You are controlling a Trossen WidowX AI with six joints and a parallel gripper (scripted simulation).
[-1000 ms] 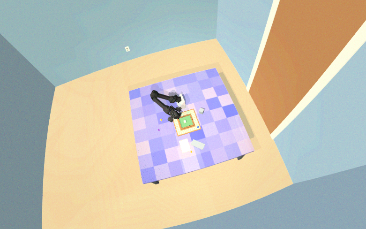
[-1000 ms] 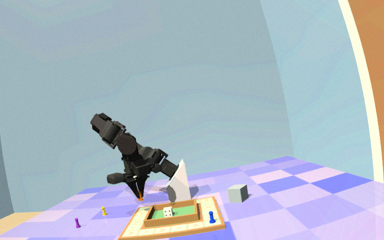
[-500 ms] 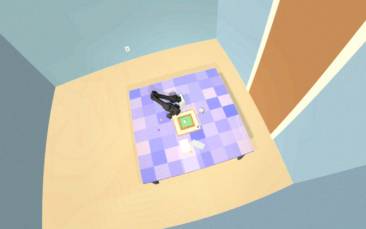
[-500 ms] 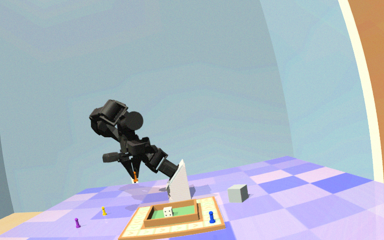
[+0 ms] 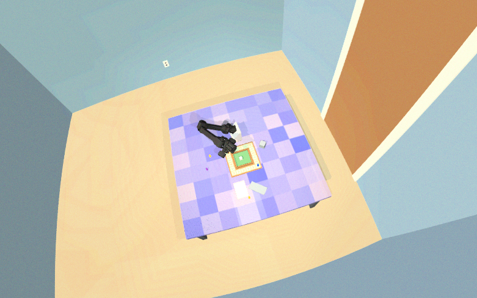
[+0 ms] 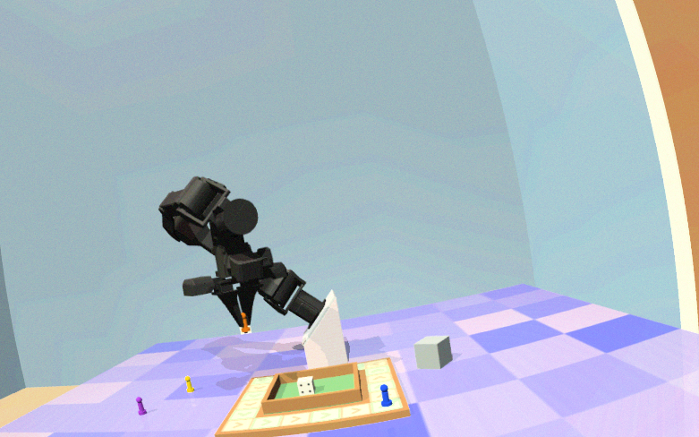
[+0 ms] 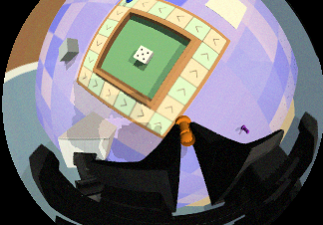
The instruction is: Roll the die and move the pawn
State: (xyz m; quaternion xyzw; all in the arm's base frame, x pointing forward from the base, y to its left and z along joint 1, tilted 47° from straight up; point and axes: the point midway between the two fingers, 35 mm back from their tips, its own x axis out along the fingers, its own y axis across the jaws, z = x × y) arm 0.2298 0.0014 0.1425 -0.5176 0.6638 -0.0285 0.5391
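From the top view the hand (image 5: 229, 147) hides the orange pawn (image 6: 243, 321); the die's (image 5: 240, 158) pips are unreadable.

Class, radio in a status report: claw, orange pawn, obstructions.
Claw shut on orange pawn, lifted above table. Die resting in tray. Nothing blocking path to board.

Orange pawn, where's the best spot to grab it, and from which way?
By its narrow top, from straight above. The orange pawn is a slim upright peg that looks wider at its base, so a finger fits on either side of the upper part. The tool is shut on it that way, pointing down, with the pawn's lower end showing below the fingertips.
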